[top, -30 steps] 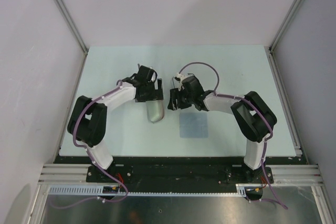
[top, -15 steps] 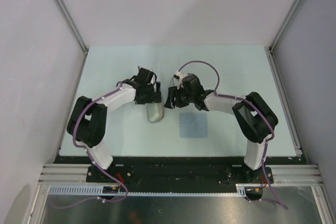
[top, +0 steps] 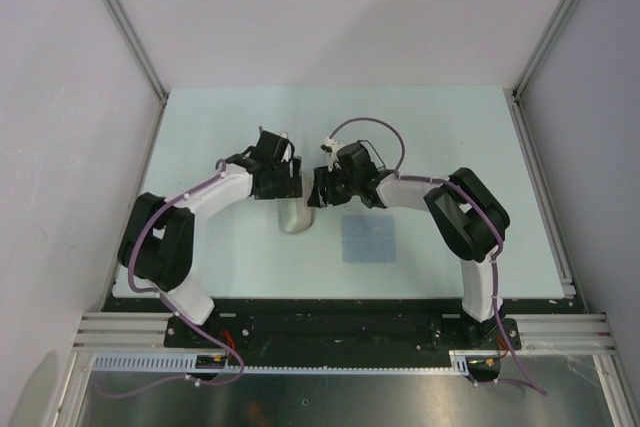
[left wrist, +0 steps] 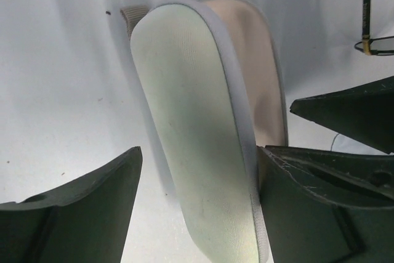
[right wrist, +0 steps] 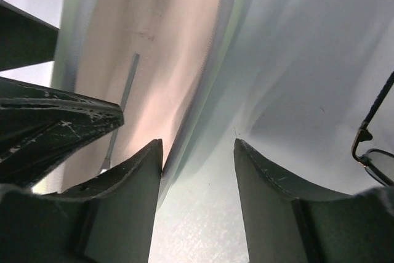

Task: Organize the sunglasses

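Mid-table, off all edges: left gripper (left wrist: 200, 152) astride case (left wrist: 203, 121), right gripper (right wrist: 198, 146) at its rim, both spread, nothing grasped. Hazard: uneven closing, skidding case into sunglasses (right wrist: 383, 165).

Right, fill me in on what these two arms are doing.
Both arms meet at the middle of the table over a beige case. The left gripper straddles the case with open jaws. The right gripper, also open, has one finger at the case's edge. The sunglasses lie on the table just beside them, not held. A blue cloth lies nearer the bases, untouched.
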You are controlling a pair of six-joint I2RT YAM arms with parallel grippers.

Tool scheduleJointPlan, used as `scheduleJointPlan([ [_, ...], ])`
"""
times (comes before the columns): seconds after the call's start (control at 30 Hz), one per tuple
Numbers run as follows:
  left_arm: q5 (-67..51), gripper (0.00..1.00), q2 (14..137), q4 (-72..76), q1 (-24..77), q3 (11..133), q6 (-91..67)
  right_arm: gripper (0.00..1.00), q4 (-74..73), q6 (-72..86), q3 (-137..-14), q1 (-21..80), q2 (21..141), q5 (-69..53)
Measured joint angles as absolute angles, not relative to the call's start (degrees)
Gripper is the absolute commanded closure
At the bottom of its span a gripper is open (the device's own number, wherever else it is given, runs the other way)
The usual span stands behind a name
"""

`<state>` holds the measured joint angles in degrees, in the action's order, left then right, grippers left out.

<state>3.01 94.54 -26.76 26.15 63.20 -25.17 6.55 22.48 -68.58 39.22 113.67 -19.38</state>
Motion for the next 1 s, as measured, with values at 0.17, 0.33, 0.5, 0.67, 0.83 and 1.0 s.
scheduleJointPlan([
  [0.17, 4.67, 0.28, 92.42, -26.89, 26.13, 60.75, -24.88, 0.60, 5.28, 22.46, -68.82, 39.40, 114.24, -18.92],
  [0.33, 6.46, 0.30, 90.54, -27.86, 26.00, 58.59, -25.12, 0.67, 4.56, 22.52, -68.97, 39.53, 114.76, -18.61],
  [0.5, 8.64, 0.34, 87.66, -29.10, 25.54, 57.08, -25.39, 0.70, 4.10, 23.14, -69.04, 39.53, 115.52, -18.33],
  [0.67, 10.39, 0.39, 85.95, -29.80, 24.51, 56.29, -25.43, 0.69, 3.88, 23.83, -69.19, 39.53, 115.59, -18.28],
  [0.83, 11.00, 0.51, 85.76, -30.65, 23.81, 54.15, -25.63, 0.69, 3.75, 24.03, -69.25, 39.53, 115.61, -18.26],
  [1.0, 10.96, 0.55, 85.80, -30.83, 23.57, 53.71, -26.15, 0.68, 3.73, 24.60, -69.28, 39.53, 115.61, -18.31],
])
